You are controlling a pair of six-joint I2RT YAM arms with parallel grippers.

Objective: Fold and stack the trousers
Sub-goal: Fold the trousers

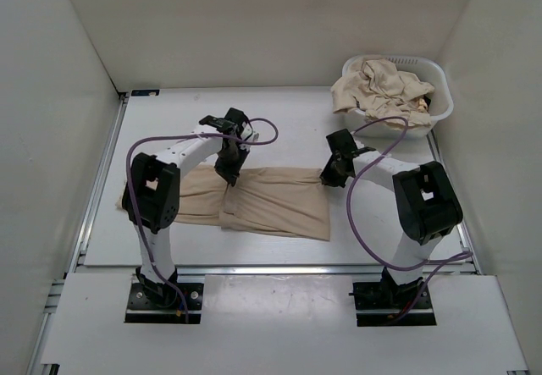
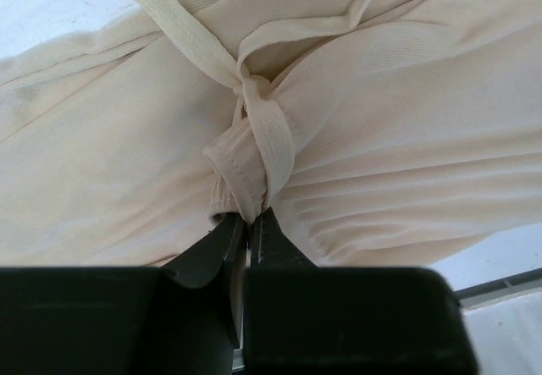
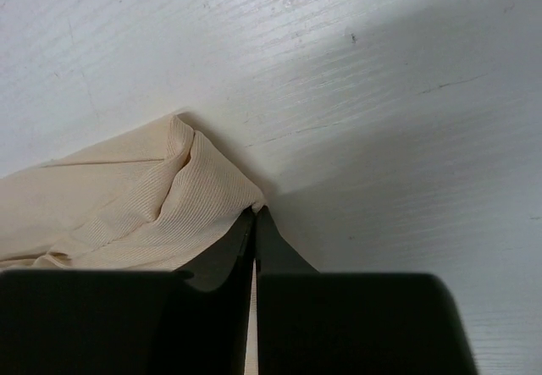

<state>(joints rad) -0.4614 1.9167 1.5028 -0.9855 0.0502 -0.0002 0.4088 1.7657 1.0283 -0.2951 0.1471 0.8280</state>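
- Broadly, the flat white desk (image 1: 279, 121) fills the middle of the overhead frame and carries everything.
- Light beige-tan, wrinkly cloth trousers (image 1: 275, 201) lie spread on it, running from the left of the frame to just right of centre.
- A white slotted plastic laundry basket (image 1: 442, 96) sits at the upper right, well apart from them, holding a crumpled heap of similar beige cloth (image 1: 381, 87).
- The black left tool (image 1: 230, 170) sits on the trousers' upper edge, left of centre. In its wrist view the jaws are pressed together on a bunched bit of waistband.
- The black right tool (image 1: 330, 173) is at the cloth's upper right corner, jaws closed on only the very tip of that corner.
- A flat cream drawstring (image 2: 254, 113) is knotted just above the left tool's tips.
- Likely trouble:
  - The right tool's bite looks thin, so the corner may slip out on lifting and the fold would sag unevenly.
  - The left tool's pinch may hold only the waistband's top layer near the knot, so the layers could part.
  - If the arms pull apart unequally, the soft cloth may skew or drag across the desk.
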